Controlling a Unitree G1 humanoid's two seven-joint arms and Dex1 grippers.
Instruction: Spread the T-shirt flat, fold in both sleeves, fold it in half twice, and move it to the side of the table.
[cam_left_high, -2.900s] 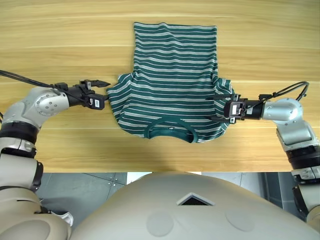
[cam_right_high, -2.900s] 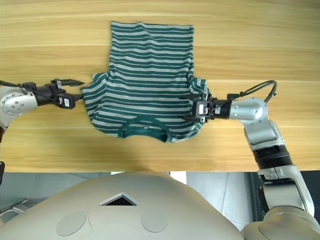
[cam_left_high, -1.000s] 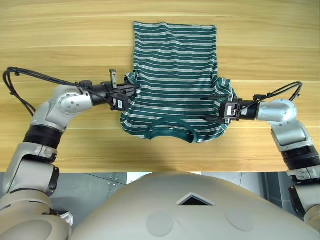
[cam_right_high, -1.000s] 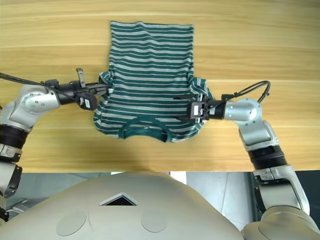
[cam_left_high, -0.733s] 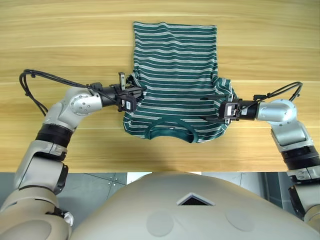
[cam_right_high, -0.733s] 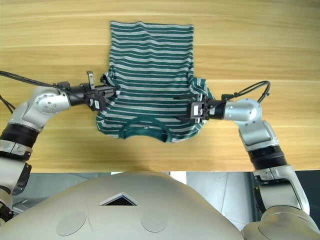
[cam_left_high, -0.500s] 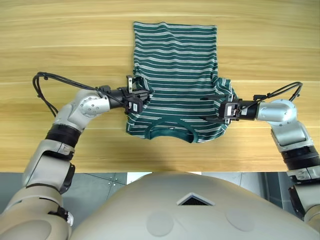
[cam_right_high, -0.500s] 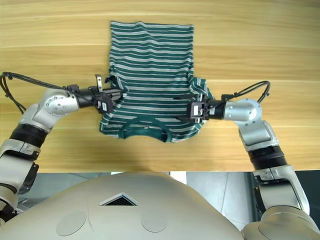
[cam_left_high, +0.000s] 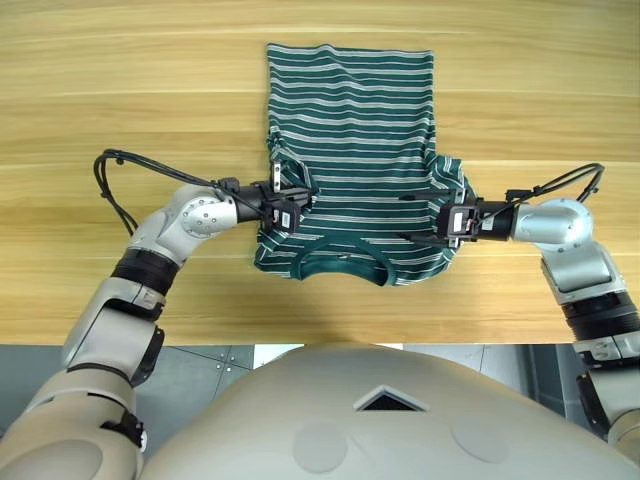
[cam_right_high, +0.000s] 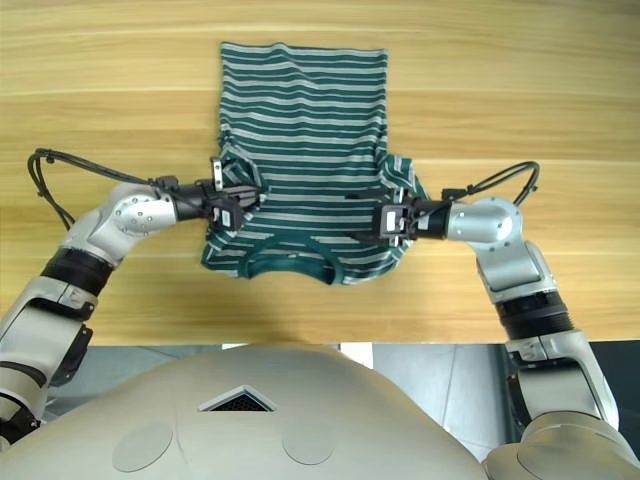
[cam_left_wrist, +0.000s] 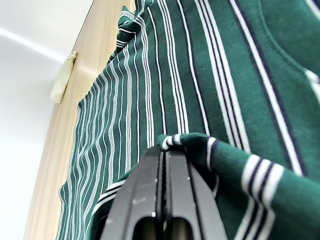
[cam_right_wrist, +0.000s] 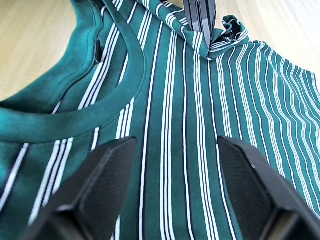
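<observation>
A dark green T-shirt (cam_left_high: 350, 110) with white stripes lies on the wooden table (cam_left_high: 120, 80), its collar (cam_left_high: 338, 265) nearest me. My left gripper (cam_left_high: 300, 193) is shut on the left sleeve, which is folded inward over the shirt's body; the pinched fold shows in the left wrist view (cam_left_wrist: 172, 142). My right gripper (cam_left_high: 403, 217) stands open over the shirt's right side beside the collar, its two fingers (cam_right_wrist: 102, 192) spread wide above the striped cloth. The right sleeve (cam_left_high: 452, 180) lies bunched at the shirt's right edge. The right wrist view shows the left gripper (cam_right_wrist: 200, 22) holding the sleeve at the far side.
Bare wood stretches to the left and right of the shirt. The table's near edge (cam_left_high: 200, 343) runs just below the collar, with grey floor beyond it. Black cables loop off both wrists (cam_left_high: 110, 175).
My left gripper closed on the left sleeve and drew it rightward over the shirt's body, so the shirt's left edge is now narrower. The right arm has barely moved.
</observation>
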